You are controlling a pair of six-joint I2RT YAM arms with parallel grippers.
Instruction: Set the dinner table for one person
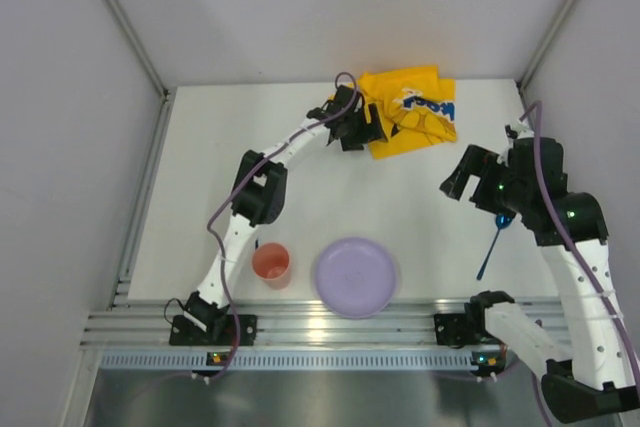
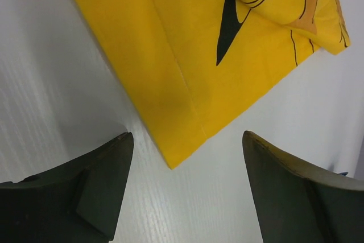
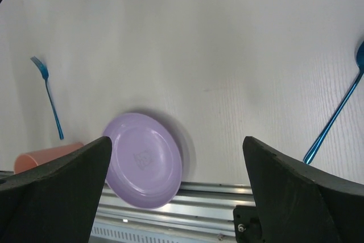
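Your left gripper [image 2: 187,152] gapes open, empty, over the cloth [image 2: 216,55] corner, far behind the plate [image 1: 355,277]. Your right gripper [image 1: 458,185] is open too, right of plate. The cup [image 1: 271,262] sits left of plate, the spoon [image 1: 490,247] right. The table [image 1: 400,197] lies under all, plate at its near edge.

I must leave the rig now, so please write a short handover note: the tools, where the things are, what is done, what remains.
The left tool is open and holds nothing, poised at a corner of the yellow cloth, which lies partly folded at the far side of the table.
The right tool is open and empty, over the table's right side.
The purple plate is at the near edge, centre, with the orange cup just left of it, the blue fork beyond the cup, and the blue spoon at the right.
Done: nothing is laid out yet.
Left: probably spread the cloth, then arrange plate, cup, fork and spoon.
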